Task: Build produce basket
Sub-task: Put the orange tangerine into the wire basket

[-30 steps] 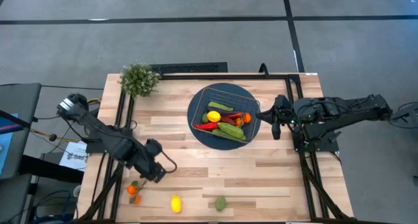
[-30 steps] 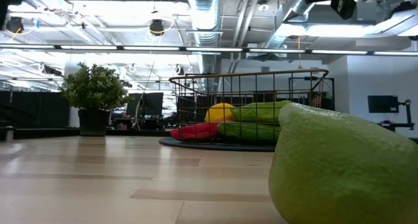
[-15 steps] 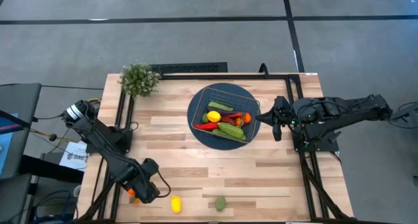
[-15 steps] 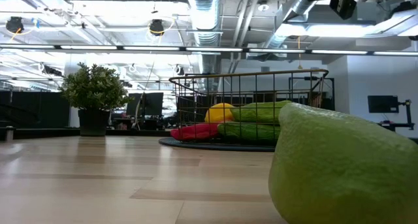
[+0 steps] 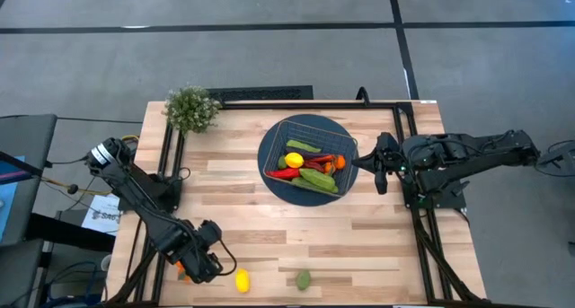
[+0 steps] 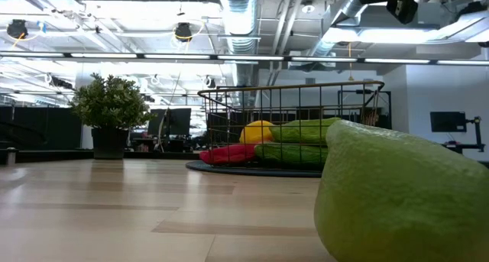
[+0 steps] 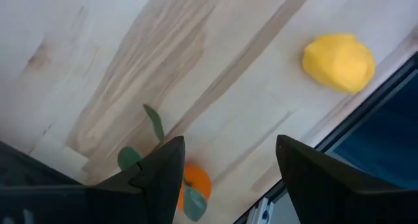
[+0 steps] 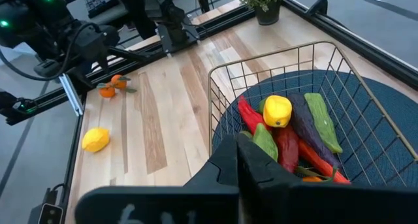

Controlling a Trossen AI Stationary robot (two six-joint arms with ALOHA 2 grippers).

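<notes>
From above, the shallow dark wire basket [image 5: 308, 155] sits on a round dark blue mat [image 5: 274, 184] in the upper middle of the light wooden table [image 5: 377, 245], holding a yellow lemon [image 5: 294, 160], green cucumbers [image 5: 318, 179], a red pepper [image 5: 283, 174] and a purple eggplant [image 5: 303, 146]. Near the lower edge lie a loose yellow lemon [image 5: 242, 280] and a green lime [image 5: 304, 279], well apart, while the left gripper [image 5: 193, 268] hangs at lower left over small oranges [image 5: 181, 268], which it partly hides. A bushy green plant [image 5: 190, 109] stands at the upper left corner, and the right gripper [image 5: 378, 163] waits just right of the basket. In the low view, the lime [image 6: 401, 197] fills the lower right, the basket [image 6: 294, 121] stands mid-frame and the plant [image 6: 111, 109] at left. In the left wrist view, two dark fingers [image 7: 160, 175] stand apart, empty, with a leafy orange [image 7: 192, 185] between them at the bottom and the lemon [image 7: 338, 62] at upper right. In the right wrist view, the fingers [image 8: 258, 168] are pressed together and empty before the basket [image 8: 294, 74]; the oranges [image 8: 112, 85] and loose lemon [image 8: 96, 139] lie at left.
</notes>
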